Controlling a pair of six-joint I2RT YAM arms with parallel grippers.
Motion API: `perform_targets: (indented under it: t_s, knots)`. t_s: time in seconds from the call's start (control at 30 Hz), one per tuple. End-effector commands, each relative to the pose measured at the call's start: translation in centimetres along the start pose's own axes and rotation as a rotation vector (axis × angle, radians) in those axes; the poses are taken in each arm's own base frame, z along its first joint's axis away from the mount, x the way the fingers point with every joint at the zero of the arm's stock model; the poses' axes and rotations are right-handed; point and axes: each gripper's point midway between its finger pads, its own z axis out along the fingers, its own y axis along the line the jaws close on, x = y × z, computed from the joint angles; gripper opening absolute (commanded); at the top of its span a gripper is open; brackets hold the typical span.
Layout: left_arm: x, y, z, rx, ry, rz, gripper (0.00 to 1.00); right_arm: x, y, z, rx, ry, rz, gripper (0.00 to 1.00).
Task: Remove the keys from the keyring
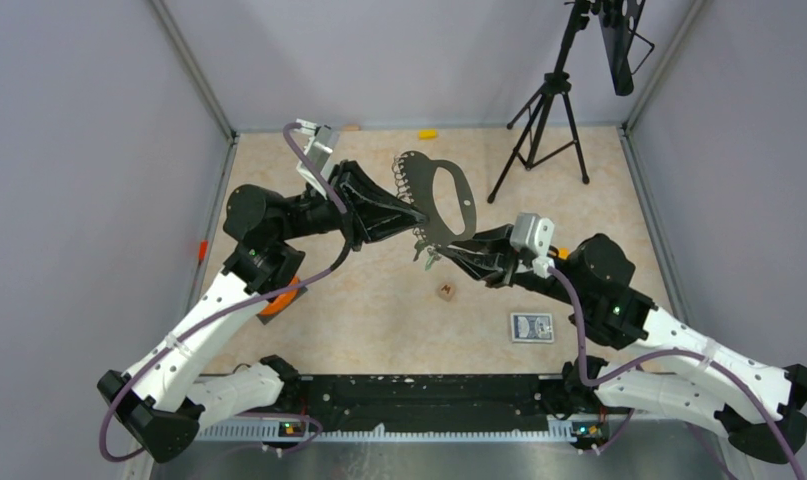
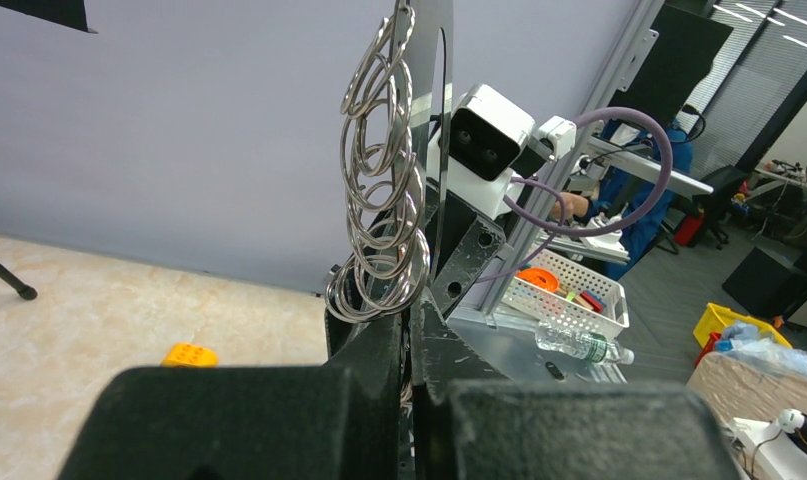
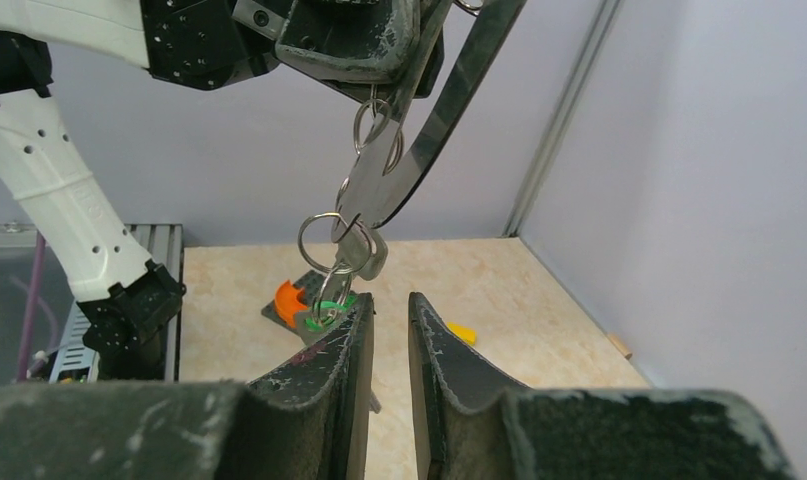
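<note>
Left tool [image 1: 415, 214] is clamped shut on the keyring [image 1: 416, 185]. It pinches the flat grey plate near its scalloped edge and holds it in the air above the middle of the bench [image 1: 379, 330], somewhat toward the far edge. Held upright like this, the plate carries split rings [image 2: 379, 210] along its edge, and the keys [image 3: 357, 248] hang free from linked rings at its lower end. That looks like the purpose of the pose: the dangling bunch is offered to the other arm.

Right tool [image 1: 437, 254] sits just beside the bunch, low and on the right. Its jaws are parted only narrowly and the bench shows through the gap, so it grips nothing. In the right wrist view the green-headed key [image 3: 329, 305] hangs at the tip of one finger [image 3: 349, 350], outside the gap rather than in it. I cannot tell whether it touches that finger.

The next move probably calls for a small sideways shift so that a key drops between the fingers. Metal this thin, hanging loose, could easily slip out.
</note>
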Motion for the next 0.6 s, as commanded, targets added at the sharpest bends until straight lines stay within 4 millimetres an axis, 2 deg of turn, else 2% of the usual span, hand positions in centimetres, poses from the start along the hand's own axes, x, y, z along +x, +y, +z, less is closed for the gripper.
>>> perform_targets:
  t_s: [0.0, 0.57]
  knots:
    - [-2.0, -1.8, 0.2, 0.054, -0.043, 0.073, 0.0, -1.1, 0.5, 0.3, -0.038, -0.053, 0.005, 0.19]
    - [-1.7, -1.7, 0.2, 0.054, -0.039, 0.067, 0.0, -0.9, 1.6, 0.5, -0.092, -0.06, 0.045, 0.25]
